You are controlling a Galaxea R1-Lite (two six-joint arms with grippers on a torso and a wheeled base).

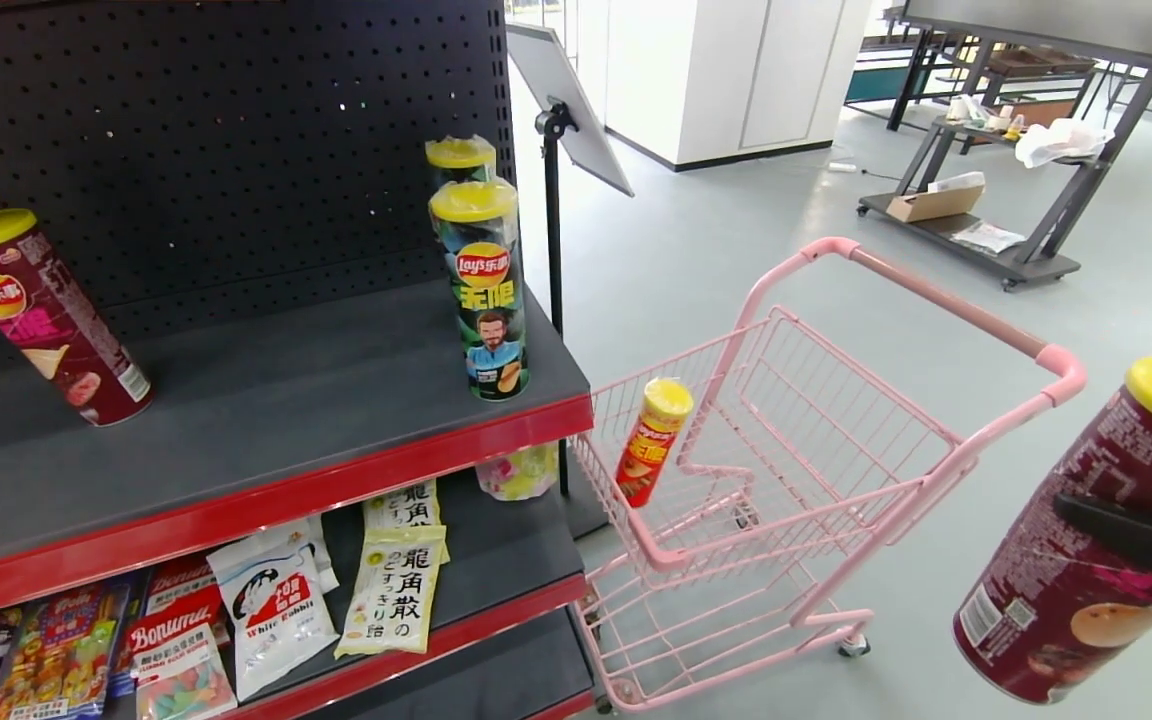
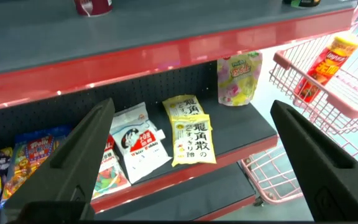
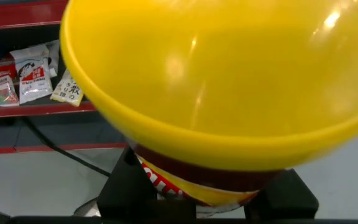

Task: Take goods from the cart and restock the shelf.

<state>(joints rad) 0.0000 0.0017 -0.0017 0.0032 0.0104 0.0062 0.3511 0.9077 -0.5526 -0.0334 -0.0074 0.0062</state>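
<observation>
Right now the right tool (image 3: 205,196) is gripping a maroon chip can (image 1: 1066,560) around its body, holding it tilted at the near right, beside the pink cart (image 1: 936,298) and well apart from the shelf (image 1: 286,400). The left tool (image 2: 192,109) is hanging open, facing the snack bags (image 2: 191,134) on the lower level. A red can (image 1: 653,440) is leaning inside the cart. Swinging left, the held can is likely risking a knock on the cart handle. A tilted set-down could be toppling it or the two dark cans (image 1: 484,290) standing at the shelf's right end.
</observation>
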